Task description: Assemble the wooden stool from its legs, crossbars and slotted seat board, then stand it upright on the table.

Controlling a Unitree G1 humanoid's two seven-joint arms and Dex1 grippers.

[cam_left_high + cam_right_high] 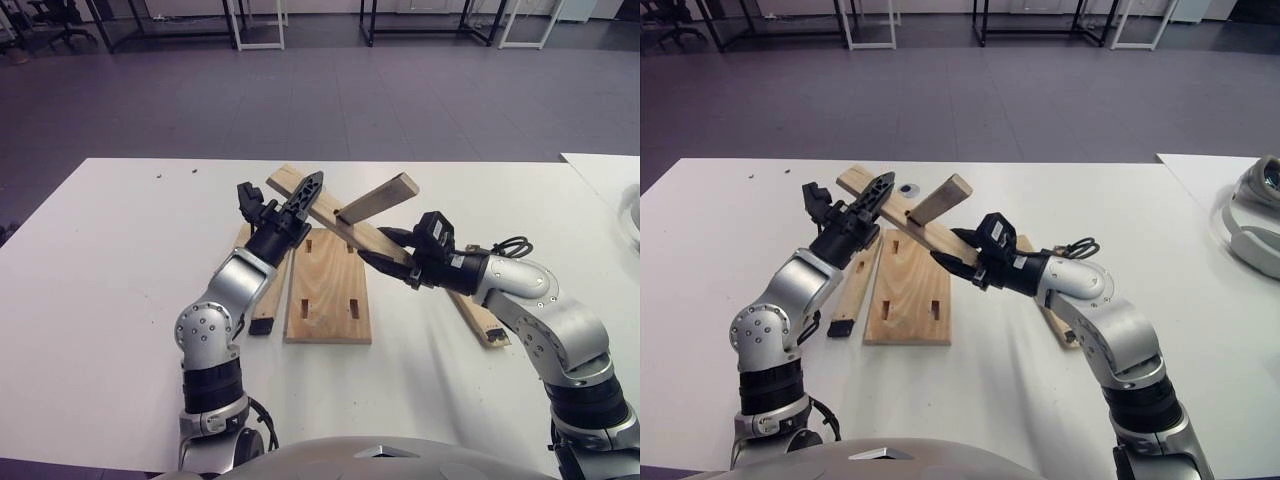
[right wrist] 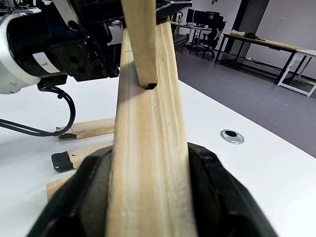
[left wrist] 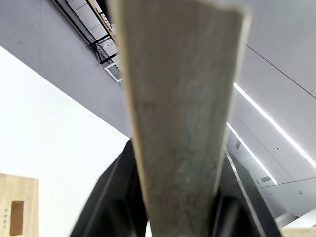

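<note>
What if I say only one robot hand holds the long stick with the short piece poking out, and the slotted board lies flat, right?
No, both do: the left eye view shows the left gripper and the right gripper clamping the long stick. The short piece does poke out, and the slotted board lies flat.

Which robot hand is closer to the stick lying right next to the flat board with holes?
Left. The left gripper is above that stick's far end, gripping the long leg. The right gripper is past the seat board, on its other side.
</note>
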